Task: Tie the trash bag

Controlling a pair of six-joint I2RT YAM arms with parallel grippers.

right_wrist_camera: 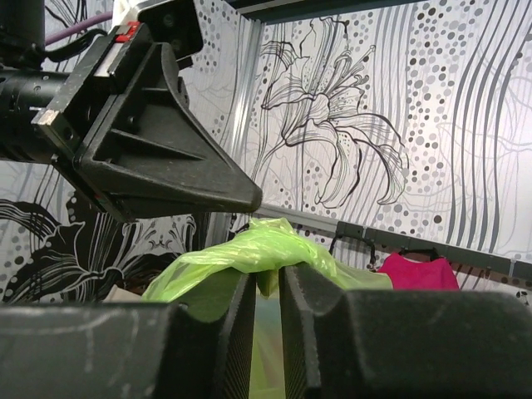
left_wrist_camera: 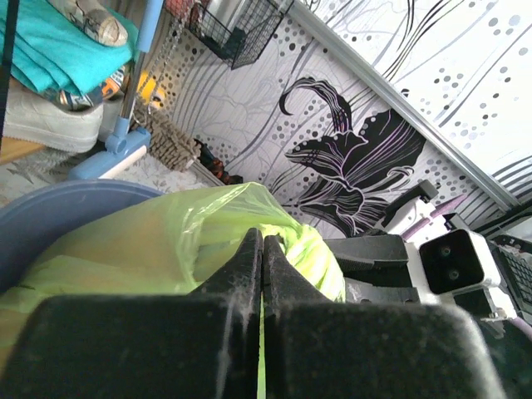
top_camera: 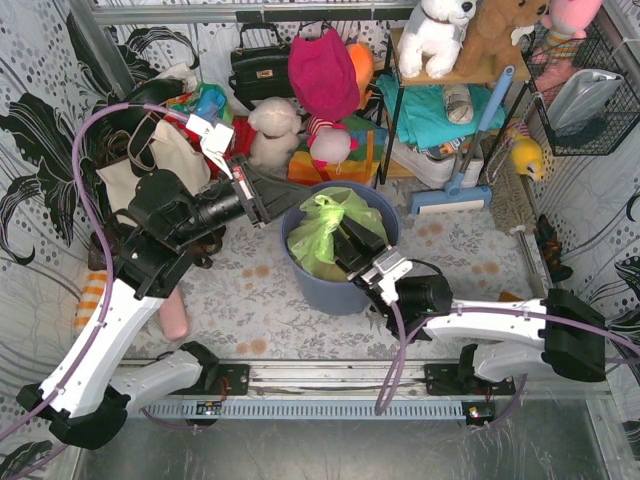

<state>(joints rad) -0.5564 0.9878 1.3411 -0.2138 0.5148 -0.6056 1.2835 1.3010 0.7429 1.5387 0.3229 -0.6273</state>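
Black fingers [left_wrist_camera: 241,283] of the left gripper [left_wrist_camera: 263,241] are pressed tight together just clear of the trash bag [top_camera: 318,232], with a green sliver showing in their seam. The right gripper [right_wrist_camera: 268,278] comes in from the opposite side, its jaws a narrow slit apart with a fold of the film lying between them. The bag sits inside the blue-grey bin [top_camera: 335,290], its gathered top rising above the rim. The bin stands on the floral table [top_camera: 250,300].

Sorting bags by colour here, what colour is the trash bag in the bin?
The trash bag is translucent light green, clearest in the top external view.
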